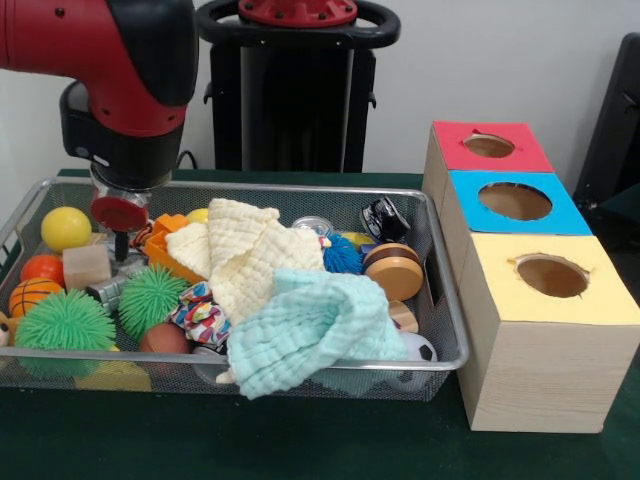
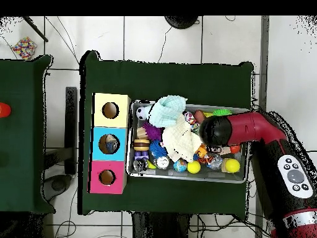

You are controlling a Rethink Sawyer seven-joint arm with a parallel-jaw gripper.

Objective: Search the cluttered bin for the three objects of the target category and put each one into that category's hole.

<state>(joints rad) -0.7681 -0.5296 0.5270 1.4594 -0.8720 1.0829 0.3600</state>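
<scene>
A wire mesh bin [image 1: 440,250] holds a jumble of toys and cloths. My gripper [image 1: 120,247] reaches down into its left end, between a wooden block [image 1: 86,266] and an orange plastic toy [image 1: 163,248], just above the clutter. Around it lie a yellow ball [image 1: 66,228], an orange ball [image 1: 42,268] and two green spiky balls [image 1: 152,298]. A cream cloth [image 1: 245,255] and a mint cloth [image 1: 310,330] cover the middle. To the right stand three boxes with round holes: red [image 1: 490,146], blue [image 1: 515,202], yellow [image 1: 550,275]. In the overhead view the arm [image 2: 247,127] hides the gripper.
Also in the bin are a blue spiky ball [image 1: 342,256], a wooden yo-yo [image 1: 394,270], a soccer ball [image 1: 422,350], a patterned cloth [image 1: 200,315] and a black toy [image 1: 383,218]. Overhead, the boxes [image 2: 109,144] line the bin's [image 2: 189,180] left side on a green table.
</scene>
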